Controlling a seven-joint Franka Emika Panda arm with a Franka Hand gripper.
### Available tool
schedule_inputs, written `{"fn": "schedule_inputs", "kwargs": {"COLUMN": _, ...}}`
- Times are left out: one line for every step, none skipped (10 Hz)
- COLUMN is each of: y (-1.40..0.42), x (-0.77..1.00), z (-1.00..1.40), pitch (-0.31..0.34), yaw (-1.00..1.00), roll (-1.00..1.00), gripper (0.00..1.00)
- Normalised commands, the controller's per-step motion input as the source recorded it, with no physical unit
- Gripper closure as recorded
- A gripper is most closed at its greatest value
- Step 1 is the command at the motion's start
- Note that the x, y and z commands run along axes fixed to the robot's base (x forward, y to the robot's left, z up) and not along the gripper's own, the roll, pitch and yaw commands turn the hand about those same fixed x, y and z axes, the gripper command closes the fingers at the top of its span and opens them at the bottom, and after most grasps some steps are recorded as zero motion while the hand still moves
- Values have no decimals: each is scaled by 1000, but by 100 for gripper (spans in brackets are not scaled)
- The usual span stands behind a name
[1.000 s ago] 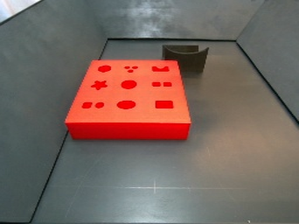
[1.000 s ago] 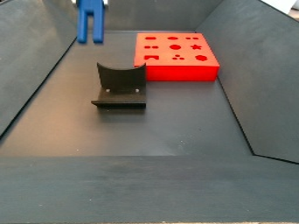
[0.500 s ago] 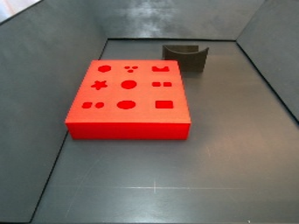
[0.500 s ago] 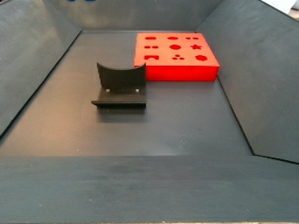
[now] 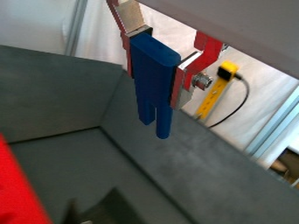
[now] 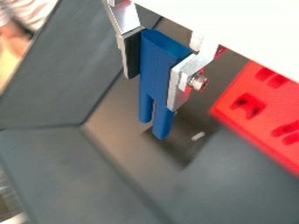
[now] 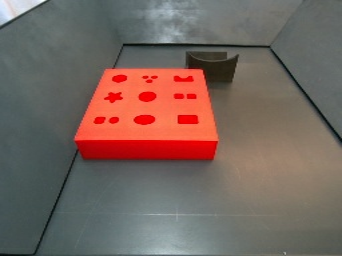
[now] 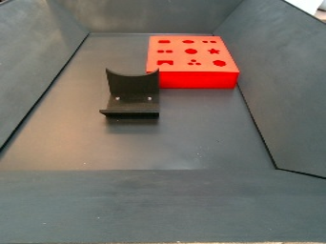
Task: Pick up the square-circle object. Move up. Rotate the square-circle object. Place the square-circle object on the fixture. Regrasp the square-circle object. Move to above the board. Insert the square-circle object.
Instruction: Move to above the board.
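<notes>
Currently, step: rotating the lifted peg
Gripper (image 5: 156,63): out of both side views, high above the floor, fingers clamped on the square-circle object (image 5: 151,83)
Fixture (image 8: 130,92): bare, near the board (image 8: 192,59)
Advice: turn slowly, grip firm, peg clear of the walls

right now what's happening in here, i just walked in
A Franka arm's gripper holds a blue square-circle object clamped between its fingers, hanging downward, as both wrist views show. It is raised out of sight of both side views. Below, the dark fixture stands empty on the floor beside the red board, whose cut-outs hold nothing. The peg has not yet been set on the fixture.
</notes>
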Motion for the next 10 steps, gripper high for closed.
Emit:
{"fn": "schedule_inputs", "kwargs": {"y": -1000, "x": -579, "z": 125, "pitch": 38, "yaw": -79, "roll": -1000, "gripper": 100}}
{"fn": "schedule_inputs", "kwargs": {"y": -1000, "x": -588, "z": 122, "pitch": 37, "yaw": -77, "roll": -1000, "gripper": 100}}
{"fn": "schedule_inputs", "kwargs": {"y": -1000, "x": -599, "z": 122, "pitch": 31, "yaw": -74, "roll": -1000, "gripper": 100}}
{"fn": "schedule_inputs", "kwargs": {"y": -1000, "x": -611, "z": 123, "pitch": 29, "yaw": -70, "roll": -1000, "gripper": 100}}
{"fn": "schedule_inputs", "kwargs": {"y": -1000, "x": -629, "z": 120, "pitch": 24, "yaw": -63, "roll": -1000, "gripper": 100}}
{"fn": "schedule_inputs", "kwargs": {"y": -1000, "x": -650, "z": 115, "pitch": 12, "yaw": -57, "roll": -1000, "gripper": 100}}
{"fn": "schedule_inputs", "kwargs": {"y": -882, "x": -593, "z": 97, "pitch": -6, "yaw": -41, "roll": -756, "gripper": 100}}
{"fn": "schedule_inputs", "kwargs": {"y": -595, "x": -419, "z": 64, "pitch": -21, "yaw": -25, "roll": -519, "gripper": 100}}
{"fn": "schedule_inputs", "kwargs": {"y": -297, "x": -218, "z": 26, "pitch": -17, "yaw": -17, "roll": -298, "gripper": 100}}
{"fn": "schedule_inputs", "kwargs": {"y": -166, "x": -118, "z": 16, "pitch": -6, "yaw": -12, "roll": -200, "gripper": 100}}
